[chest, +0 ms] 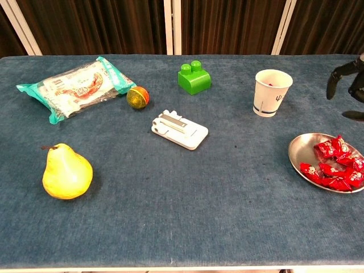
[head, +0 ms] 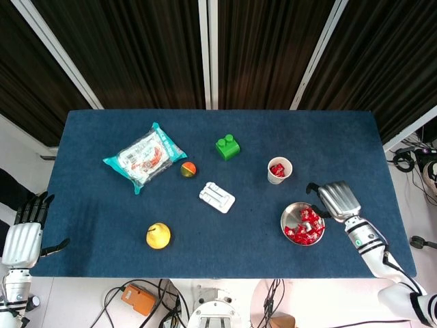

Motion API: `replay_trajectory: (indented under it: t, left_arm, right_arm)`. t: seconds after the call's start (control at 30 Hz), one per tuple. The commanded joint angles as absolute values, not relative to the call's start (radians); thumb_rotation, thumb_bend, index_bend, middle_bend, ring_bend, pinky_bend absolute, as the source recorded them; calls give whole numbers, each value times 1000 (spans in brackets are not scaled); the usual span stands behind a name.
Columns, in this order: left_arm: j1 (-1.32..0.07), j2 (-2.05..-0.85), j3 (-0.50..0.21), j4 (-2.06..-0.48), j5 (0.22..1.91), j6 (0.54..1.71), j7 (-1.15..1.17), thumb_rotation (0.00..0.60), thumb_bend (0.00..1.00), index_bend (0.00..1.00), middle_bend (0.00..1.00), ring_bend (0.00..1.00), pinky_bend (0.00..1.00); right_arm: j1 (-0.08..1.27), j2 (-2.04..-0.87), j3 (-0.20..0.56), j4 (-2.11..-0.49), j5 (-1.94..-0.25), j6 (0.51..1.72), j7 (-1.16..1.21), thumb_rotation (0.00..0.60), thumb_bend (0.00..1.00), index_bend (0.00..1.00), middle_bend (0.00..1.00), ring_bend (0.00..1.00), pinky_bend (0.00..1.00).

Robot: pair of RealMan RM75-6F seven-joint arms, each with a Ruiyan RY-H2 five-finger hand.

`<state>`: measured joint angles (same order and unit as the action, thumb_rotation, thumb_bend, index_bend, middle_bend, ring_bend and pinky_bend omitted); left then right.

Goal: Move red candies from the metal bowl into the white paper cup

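Left hand (head: 24,232) idle off table's left edge, fingers apart, holding nothing. White paper cup (head: 279,169) upright, some red candies inside. Metal bowl (head: 302,223) near front, red candies (head: 305,225) heaped. Right hand (head: 336,199) just beside bowl, fingers spread, empty. Risk: careless dip could nudge bowl, scatter candies.

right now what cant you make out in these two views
- Right hand: the chest view cuts it at the right edge, only dark fingers show; whether it touches the metal bowl is unclear.
- Left hand: off the table in the head view, absent from the chest view.
- White paper cup: its rim hides the candy count in the chest view.
- Snack bag: print too small.
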<state>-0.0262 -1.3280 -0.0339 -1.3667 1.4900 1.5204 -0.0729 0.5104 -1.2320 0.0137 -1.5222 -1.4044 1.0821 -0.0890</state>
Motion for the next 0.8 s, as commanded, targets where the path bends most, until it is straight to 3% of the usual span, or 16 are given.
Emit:
replay_trajectory:
  t: [0.03,0.8]
  left_arm:
    - [-23,-1329,-33,-1367,1492,1526,-74,600,0,0,0,0,0]
    - [-11,-1325,-30,-1367,1487,1535,-76,600,0,0,0,0,0]
  right_arm:
    - [490,-1239,-17,-1506,-1410,1062,-112,600,465,495,903,1000,1000]
    - [511,-1362,-20,-1347,-1398,959,-179,600,464,516,904,1000,1000]
